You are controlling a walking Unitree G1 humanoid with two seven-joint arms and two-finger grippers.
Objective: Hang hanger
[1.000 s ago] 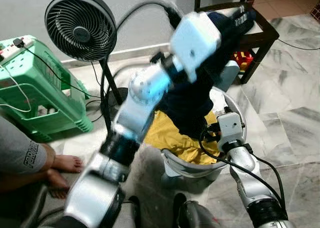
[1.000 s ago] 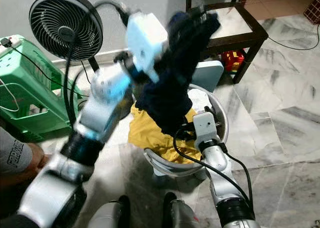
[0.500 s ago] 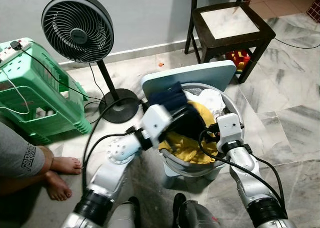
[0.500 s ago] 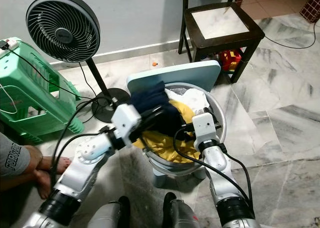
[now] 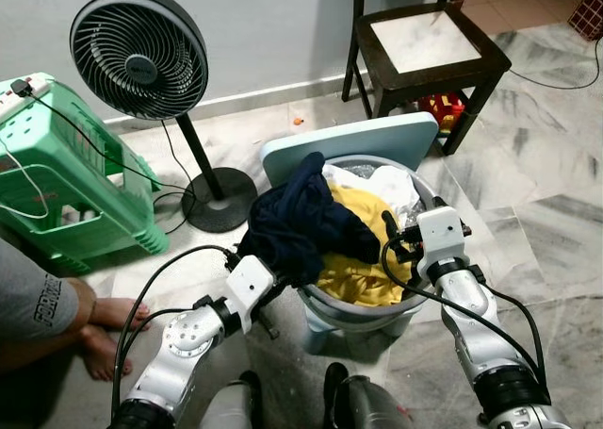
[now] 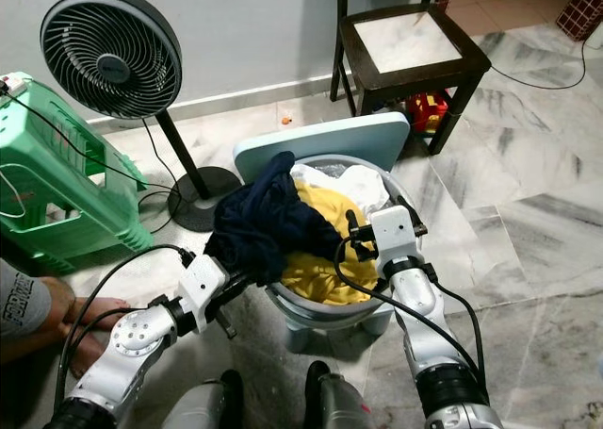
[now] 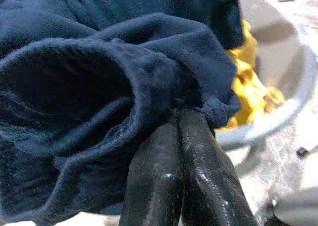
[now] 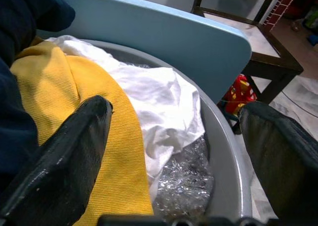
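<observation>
here i see the left end effector [image 7: 179, 136] clenched on a fold of the dark blue garment [image 5: 301, 223], its two black fingers [image 7: 208, 186] pressed together with cloth pinched at the tips. the garment is heaped over the near-left rim of the grey laundry tub [image 5: 363, 308] and spills partly outside it. under it lie a yellow cloth [image 5: 363, 259] and, toward the far side, a white cloth [image 5: 382, 186]. the right end effector [image 8: 174, 151] hangs released over the tub's right rim, its fingers spread wide apart and touching nothing. a pale blue board [image 5: 353, 144] leans against the far side of the tub. i can't make out a hanger anywhere. further left stand a black fan [image 5: 141, 57] and a green stool [image 5: 71, 179]; a dark wooden chair [image 5: 429, 47] is far right. a person's bare feet [image 5: 108, 330] rest on the marble floor [image 5: 556, 212] at near left.
</observation>
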